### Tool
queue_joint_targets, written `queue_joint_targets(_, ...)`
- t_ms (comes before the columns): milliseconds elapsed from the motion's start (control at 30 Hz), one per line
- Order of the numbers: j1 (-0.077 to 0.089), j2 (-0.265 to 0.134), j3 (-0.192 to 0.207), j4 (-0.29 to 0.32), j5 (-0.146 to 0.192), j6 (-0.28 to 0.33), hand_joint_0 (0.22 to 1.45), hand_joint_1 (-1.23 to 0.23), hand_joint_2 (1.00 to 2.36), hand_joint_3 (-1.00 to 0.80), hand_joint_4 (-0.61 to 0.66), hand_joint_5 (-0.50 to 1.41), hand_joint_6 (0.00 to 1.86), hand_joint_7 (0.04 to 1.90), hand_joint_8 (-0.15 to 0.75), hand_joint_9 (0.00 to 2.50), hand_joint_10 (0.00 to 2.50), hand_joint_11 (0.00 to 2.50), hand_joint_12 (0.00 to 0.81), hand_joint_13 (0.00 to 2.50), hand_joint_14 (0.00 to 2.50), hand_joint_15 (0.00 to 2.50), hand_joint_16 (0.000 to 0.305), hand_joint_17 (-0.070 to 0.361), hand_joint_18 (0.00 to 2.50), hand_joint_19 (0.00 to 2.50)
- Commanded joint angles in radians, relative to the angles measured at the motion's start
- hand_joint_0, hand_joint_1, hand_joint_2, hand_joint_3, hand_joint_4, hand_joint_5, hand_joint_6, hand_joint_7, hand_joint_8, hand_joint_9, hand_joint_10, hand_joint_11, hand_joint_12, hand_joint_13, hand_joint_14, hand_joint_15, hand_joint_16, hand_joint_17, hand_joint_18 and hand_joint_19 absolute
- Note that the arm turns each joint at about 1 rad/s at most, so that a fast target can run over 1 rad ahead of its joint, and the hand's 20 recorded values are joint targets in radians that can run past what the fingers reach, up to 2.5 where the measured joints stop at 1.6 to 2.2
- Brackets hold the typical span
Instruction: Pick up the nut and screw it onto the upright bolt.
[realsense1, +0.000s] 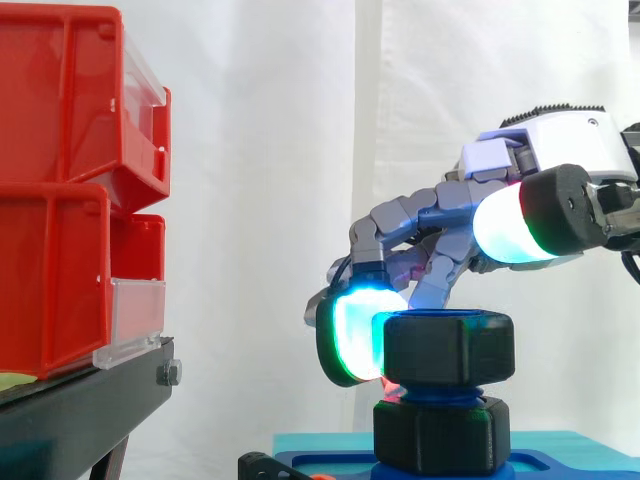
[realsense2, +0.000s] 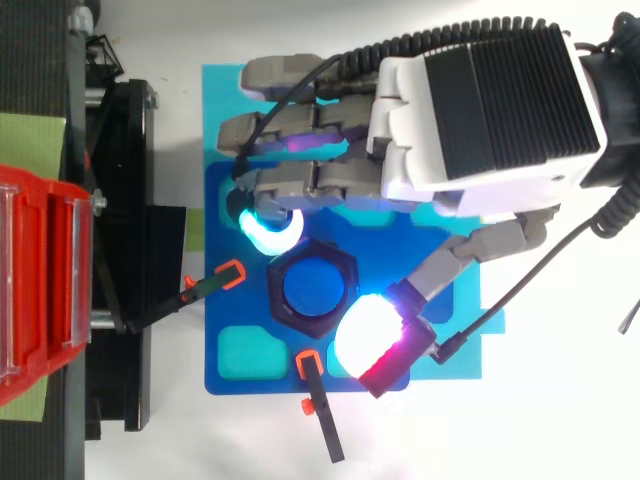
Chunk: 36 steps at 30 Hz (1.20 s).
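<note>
One pad (realsense2: 268, 228) of the half-open hand (realsense2: 480, 120) touches the nut (realsense1: 450, 348) edge; thumb (realsense2: 375, 340) clear above.

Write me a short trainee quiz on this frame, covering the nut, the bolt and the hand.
1. True or false: the nut already sits on the upright bolt, raised off the blue board.
2. Multiple choice: in the top view, the body of the hand lies to which side of the nut? A) upper right B) lower left C) directly left
3. Fill in: seen from above, the nut's outline has ___ sides.

Key: 1 true; 2 A; 3 six.
</note>
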Motion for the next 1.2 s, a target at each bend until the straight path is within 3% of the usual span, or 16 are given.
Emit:
queue_joint_targets(0,-0.004,0.000,0.001,0.000,0.000,0.000,0.47,-0.32,1.00,-0.50,0.17,0.02,0.50,1.42,0.272,0.82,0.00,0.00,0.286,0.35,0.00,0.00,0.028,0.064,0.00,0.00)
queue_joint_targets(233,-0.008,0.000,0.001,0.000,0.000,0.003,0.47,-0.33,1.00,-0.50,0.13,0.03,0.50,1.48,0.272,0.94,0.00,0.00,0.272,0.43,0.00,0.00,0.026,0.058,0.00,0.00)
queue_joint_targets(500,-0.016,0.000,0.030,-0.011,-0.009,0.006,0.48,-0.34,1.00,-0.50,0.10,0.06,0.53,1.45,0.263,1.19,0.00,0.00,0.244,0.60,0.00,0.00,0.021,0.047,0.10,0.00)
queue_joint_targets(667,-0.018,0.000,0.047,-0.039,-0.012,0.006,0.48,-0.36,1.00,-0.50,0.04,0.08,0.58,1.37,0.224,1.64,0.00,0.08,0.184,0.97,0.00,0.00,0.011,0.026,0.48,0.00)
queue_joint_targets(833,-0.019,0.002,0.067,-0.057,-0.012,0.006,0.48,-0.37,1.00,-0.50,0.04,0.08,0.61,1.33,0.263,1.93,0.01,0.22,0.167,1.20,0.00,0.00,0.007,0.016,0.77,0.00)
queue_joint_targets(933,-0.021,0.000,0.093,-0.073,-0.012,0.005,0.48,-0.35,1.00,-0.50,0.05,0.08,0.60,1.34,0.285,1.92,0.01,0.23,0.176,1.20,0.00,0.01,0.009,0.020,0.78,0.00)
queue_joint_targets(1000,-0.021,0.000,0.110,-0.085,-0.012,0.005,0.48,-0.34,1.00,-0.50,0.09,0.07,0.51,1.48,0.312,1.84,0.01,0.25,0.196,1.13,0.00,0.01,0.013,0.030,0.69,0.00)
queue_joint_targets(1167,-0.021,0.000,0.145,-0.102,-0.020,0.003,0.47,-0.33,1.00,-0.50,0.14,0.03,0.50,1.39,0.308,1.65,0.01,0.25,0.227,1.01,0.00,0.00,0.019,0.042,0.58,0.00)
